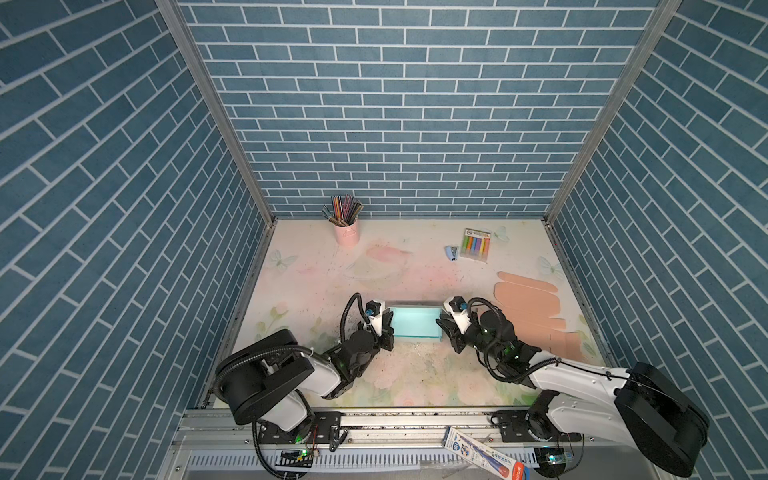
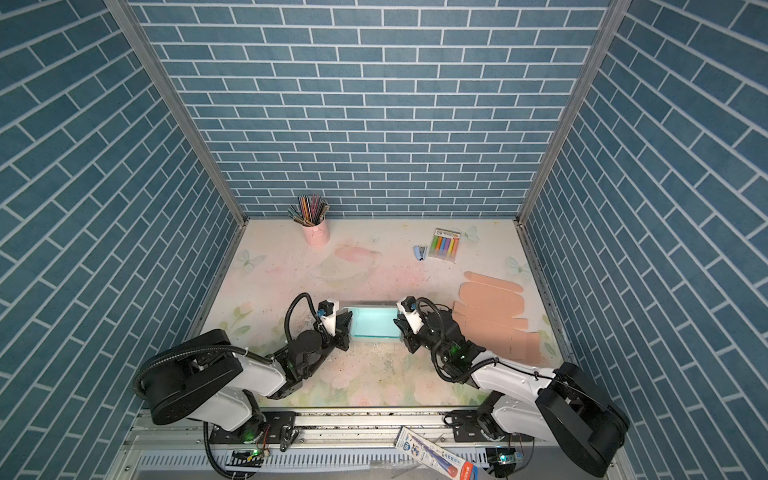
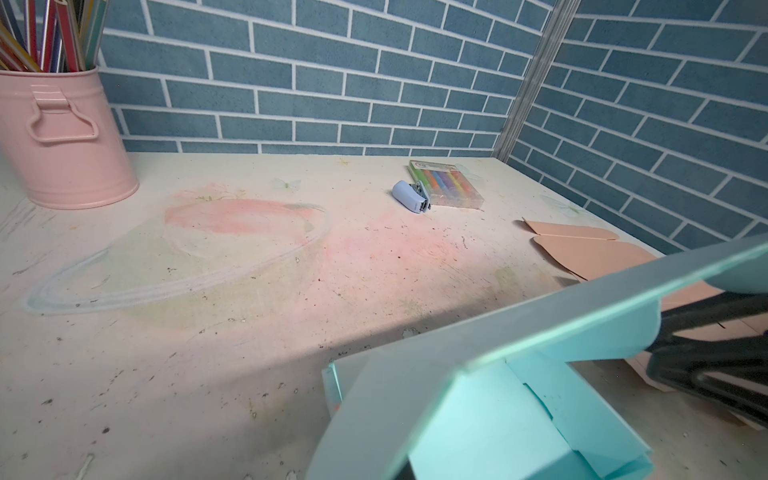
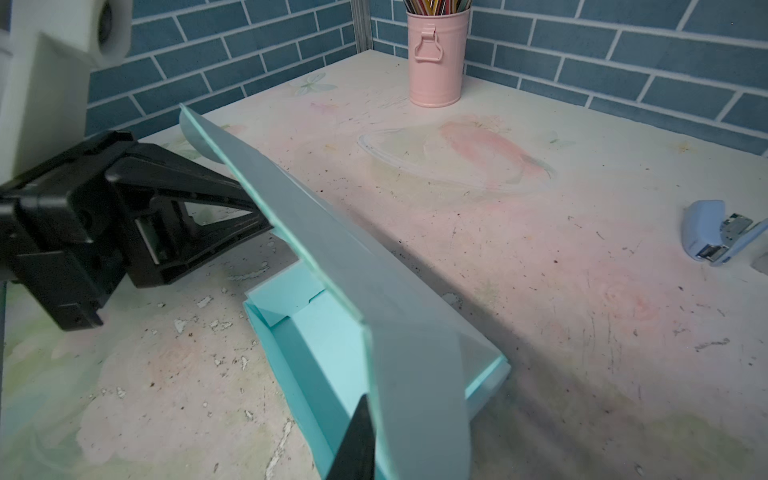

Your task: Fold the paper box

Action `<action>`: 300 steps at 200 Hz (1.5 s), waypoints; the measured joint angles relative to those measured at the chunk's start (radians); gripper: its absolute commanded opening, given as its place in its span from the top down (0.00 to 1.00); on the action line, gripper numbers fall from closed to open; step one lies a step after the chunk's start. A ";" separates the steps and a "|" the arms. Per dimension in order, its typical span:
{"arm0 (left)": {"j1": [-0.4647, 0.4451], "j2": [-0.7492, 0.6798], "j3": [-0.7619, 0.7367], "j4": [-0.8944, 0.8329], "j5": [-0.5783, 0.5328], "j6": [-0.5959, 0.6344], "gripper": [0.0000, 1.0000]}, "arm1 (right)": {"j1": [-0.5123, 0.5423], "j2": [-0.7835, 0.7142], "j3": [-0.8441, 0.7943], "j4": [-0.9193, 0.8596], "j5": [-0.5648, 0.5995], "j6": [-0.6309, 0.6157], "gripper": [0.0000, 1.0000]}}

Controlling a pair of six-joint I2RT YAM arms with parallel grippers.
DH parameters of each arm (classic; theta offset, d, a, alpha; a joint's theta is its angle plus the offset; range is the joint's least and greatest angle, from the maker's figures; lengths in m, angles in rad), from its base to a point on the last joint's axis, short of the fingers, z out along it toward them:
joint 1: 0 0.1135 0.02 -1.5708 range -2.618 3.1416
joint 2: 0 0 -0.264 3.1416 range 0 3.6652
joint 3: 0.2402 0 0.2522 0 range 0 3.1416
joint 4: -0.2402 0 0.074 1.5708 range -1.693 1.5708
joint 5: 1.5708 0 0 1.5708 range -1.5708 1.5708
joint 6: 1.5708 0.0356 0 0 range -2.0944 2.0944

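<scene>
paper box (image 1: 415,327) sits on the table (image 1: 415,374) directly between the two tools, open side up, one short end at each set of tips.

left gripper (image 1: 390,322): at the box end on its own side, clenched on the end edge of the raised lid flap (image 4: 332,249). right wrist view shows its fingers (image 4: 199,185) converging to a point right at that edge.

right gripper (image 1: 441,325): at the opposite end of the flap. one finger (image 4: 357,436) lies against the flap's inner face, the other is hidden behind the paper. in the left wrist view the tips run in behind the flap's rounded ear. can't tell if it clamps or only straddles the paper.

flap rises tilted from the long wall away from the arm bases and spans tool to tool.

flat peach cardboard blank (image 1: 528,307) lies just outboard of the right gripper's wrist. pink pencil cup (image 1: 345,235) is well ahead of the left gripper. stapler (image 1: 452,252) and marker pack (image 1: 476,245), just beside each other, are well ahead of the right gripper.
</scene>
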 measured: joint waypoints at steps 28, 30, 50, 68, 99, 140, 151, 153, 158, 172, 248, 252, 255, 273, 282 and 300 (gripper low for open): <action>-0.011 0.014 -0.006 0.014 -0.002 -0.002 0.95 | 0.001 -0.033 -0.021 -0.014 0.020 0.002 0.82; -0.013 0.016 -0.006 0.016 -0.002 -0.002 0.95 | 0.001 -0.034 -0.022 -0.015 0.022 0.002 0.82; -0.020 0.035 -0.006 0.034 -0.004 -0.002 0.95 | 0.002 -0.035 -0.027 -0.025 0.057 0.014 0.83; -0.025 0.047 -0.006 0.040 -0.005 -0.002 0.95 | 0.003 -0.037 -0.038 -0.024 0.081 0.031 0.83; -0.029 0.048 -0.006 0.037 -0.011 -0.001 0.95 | 0.003 -0.057 -0.061 -0.027 0.108 0.047 0.83; -0.040 0.069 -0.006 0.040 -0.023 0.000 0.95 | 0.002 -0.113 -0.078 -0.053 0.172 0.097 0.81; -0.043 0.076 -0.006 0.040 -0.026 -0.001 0.95 | -0.006 -0.138 -0.079 -0.082 0.200 0.126 0.80; -0.043 0.076 -0.006 0.040 -0.026 0.000 0.95 | -0.009 -0.142 -0.079 -0.089 0.203 0.134 0.80; -0.044 0.079 -0.006 0.040 -0.027 0.000 0.95 | -0.018 -0.156 -0.080 -0.103 0.213 0.150 0.79; -0.048 0.083 -0.006 0.036 -0.031 0.002 0.94 | -0.068 -0.204 -0.080 -0.148 0.224 0.207 0.77; -0.075 0.092 -0.005 -0.007 -0.037 0.007 0.86 | -0.134 -0.274 0.151 -0.366 0.188 0.288 0.70; -0.076 0.092 -0.005 -0.010 -0.037 0.006 0.84 | -0.128 -0.264 0.167 -0.365 0.182 0.287 0.70; -0.077 0.092 -0.005 -0.013 -0.037 0.009 0.82 | -0.122 -0.255 0.177 -0.364 0.179 0.285 0.70; -0.084 0.088 0.000 -0.042 -0.035 0.007 0.71 | -0.076 -0.201 0.221 -0.364 0.163 0.269 0.70; -0.089 0.077 0.005 -0.068 -0.034 0.012 0.67 | -0.053 -0.171 0.236 -0.364 0.156 0.261 0.70; -0.099 0.040 0.009 -0.118 -0.028 0.011 0.59 | -0.012 -0.116 0.249 -0.360 0.144 0.249 0.70</action>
